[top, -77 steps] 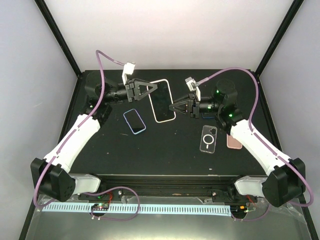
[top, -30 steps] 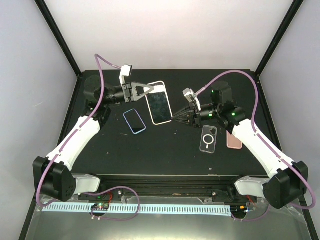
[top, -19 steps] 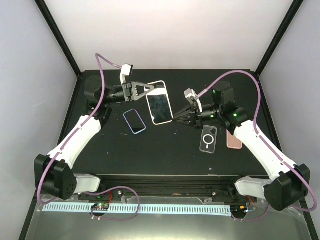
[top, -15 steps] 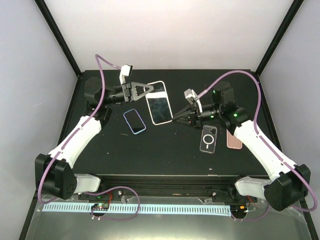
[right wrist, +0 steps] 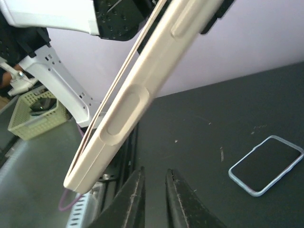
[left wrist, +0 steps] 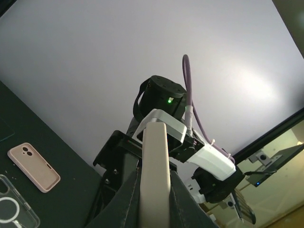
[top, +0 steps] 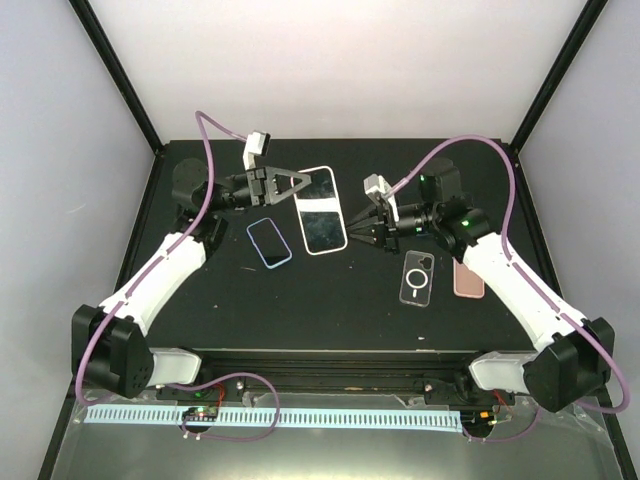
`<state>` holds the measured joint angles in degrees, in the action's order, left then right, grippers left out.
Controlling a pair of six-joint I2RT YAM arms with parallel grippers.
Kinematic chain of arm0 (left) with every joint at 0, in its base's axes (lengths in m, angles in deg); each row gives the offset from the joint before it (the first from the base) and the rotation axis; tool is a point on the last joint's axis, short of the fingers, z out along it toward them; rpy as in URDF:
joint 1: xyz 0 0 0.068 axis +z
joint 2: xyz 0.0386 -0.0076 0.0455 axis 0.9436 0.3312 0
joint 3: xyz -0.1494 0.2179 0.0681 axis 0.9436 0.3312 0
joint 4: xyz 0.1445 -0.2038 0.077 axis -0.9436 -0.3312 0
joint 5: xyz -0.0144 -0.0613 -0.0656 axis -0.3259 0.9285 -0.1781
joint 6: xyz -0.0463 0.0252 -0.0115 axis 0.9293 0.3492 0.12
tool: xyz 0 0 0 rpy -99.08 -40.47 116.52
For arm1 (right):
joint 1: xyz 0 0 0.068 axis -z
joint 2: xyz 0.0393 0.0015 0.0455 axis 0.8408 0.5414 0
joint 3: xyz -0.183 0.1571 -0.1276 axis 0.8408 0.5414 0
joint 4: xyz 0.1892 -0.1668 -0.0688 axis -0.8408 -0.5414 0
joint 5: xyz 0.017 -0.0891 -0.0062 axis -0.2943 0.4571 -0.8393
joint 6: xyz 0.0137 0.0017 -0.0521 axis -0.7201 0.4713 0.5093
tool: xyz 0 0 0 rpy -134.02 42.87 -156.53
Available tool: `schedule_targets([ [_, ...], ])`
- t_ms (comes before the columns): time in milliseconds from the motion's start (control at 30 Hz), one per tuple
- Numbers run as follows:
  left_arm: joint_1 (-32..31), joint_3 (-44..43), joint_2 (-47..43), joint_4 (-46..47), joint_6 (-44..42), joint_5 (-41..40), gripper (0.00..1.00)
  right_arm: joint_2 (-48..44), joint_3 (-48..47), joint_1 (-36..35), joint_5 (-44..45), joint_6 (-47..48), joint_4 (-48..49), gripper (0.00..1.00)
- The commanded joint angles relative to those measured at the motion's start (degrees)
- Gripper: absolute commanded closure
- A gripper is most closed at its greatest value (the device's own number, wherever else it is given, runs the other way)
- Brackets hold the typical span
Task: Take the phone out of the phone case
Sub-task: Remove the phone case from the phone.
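The phone in its cream case (top: pixel 323 211) is held off the black table (top: pixel 330 300), screen up in the top view. My left gripper (top: pixel 303 182) is shut on its far left end. In the left wrist view the case's cream edge (left wrist: pixel 155 161) stands between the dark fingers (left wrist: pixel 124 199) of that gripper (left wrist: pixel 154 183). My right gripper (top: pixel 353 229) is just off the case's right edge, near its lower corner. In the right wrist view the case's side with its buttons (right wrist: pixel 142 90) crosses above that gripper (right wrist: pixel 154 176), whose jaws are a narrow gap apart and hold nothing.
A phone in a blue case (top: pixel 269 242) lies left of centre and also shows in the right wrist view (right wrist: pixel 266 164). A clear case (top: pixel 417 278) and a pink case (top: pixel 467 281) lie under the right arm. A green basket (right wrist: pixel 35 114) stands off the table.
The held phone has shifted slightly toward the front and right. My right gripper dropped away from the case's right edge, then rose back beside its lower right corner.
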<state>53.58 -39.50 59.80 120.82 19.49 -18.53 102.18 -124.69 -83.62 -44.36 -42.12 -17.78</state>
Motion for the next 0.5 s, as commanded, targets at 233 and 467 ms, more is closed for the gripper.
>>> schedule_targets([
  [233,0.7,-5.4,-0.5,-4.0,-7.6,-0.4,0.98,-5.6,3.2,-0.4,-7.1,-4.5,1.1,0.65],
  [467,0.0,-6.0,-0.5,-6.0,-9.3,-0.6,0.98,-5.0,3.5,-0.8,-5.7,-9.1,4.5,0.63],
])
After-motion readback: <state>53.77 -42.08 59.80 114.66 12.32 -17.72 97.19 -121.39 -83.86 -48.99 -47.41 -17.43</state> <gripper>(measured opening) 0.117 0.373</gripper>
